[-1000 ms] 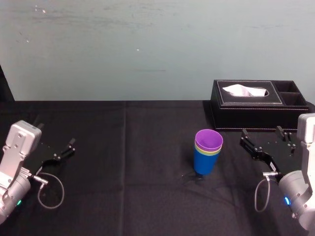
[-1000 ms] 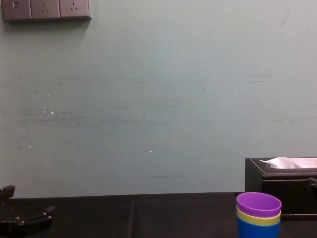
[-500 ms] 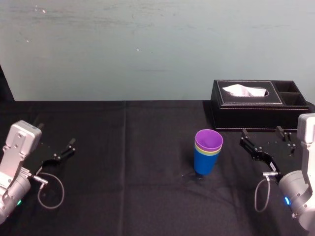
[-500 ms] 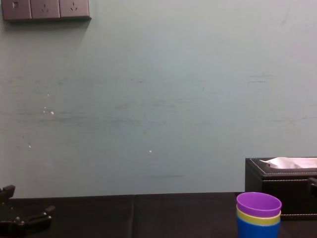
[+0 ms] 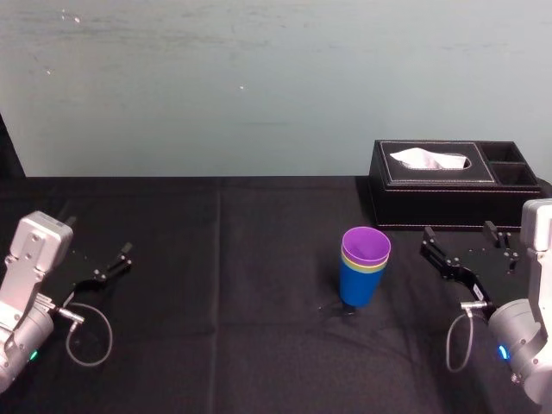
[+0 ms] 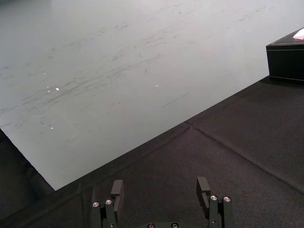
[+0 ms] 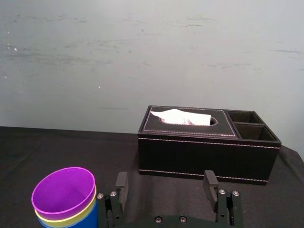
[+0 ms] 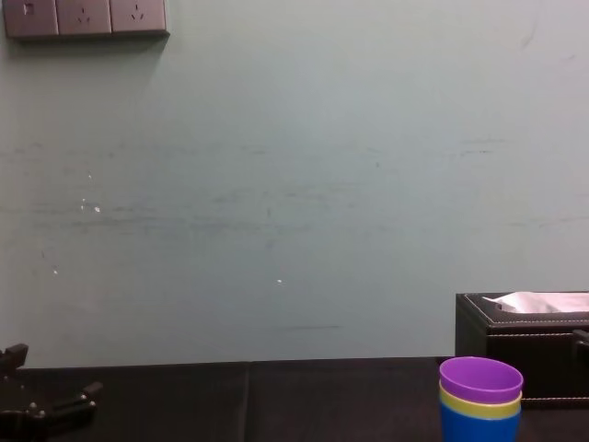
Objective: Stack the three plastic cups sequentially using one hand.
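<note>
I see a big table (image 5: 216,259) with a black cloth on it. At the back on my right sits the black tissue box (image 5: 448,185), with a white tissue poking out.

The right gripper (image 5: 458,229) hangs above the right side of the table, just in front of the box. Its fingers are wide apart and hold nothing. The left gripper (image 5: 99,235) sits far off on the left side. Its fingers are wide apart too, and empty.

The cups stand up straight in one stack, a bit right of the middle, near the right gripper but not touching it. The blue cup (image 5: 355,286) is at the bottom, on the cloth. The yellow-green cup (image 5: 373,269) sits inside it, and the purple cup (image 5: 366,245) sits on top.
</note>
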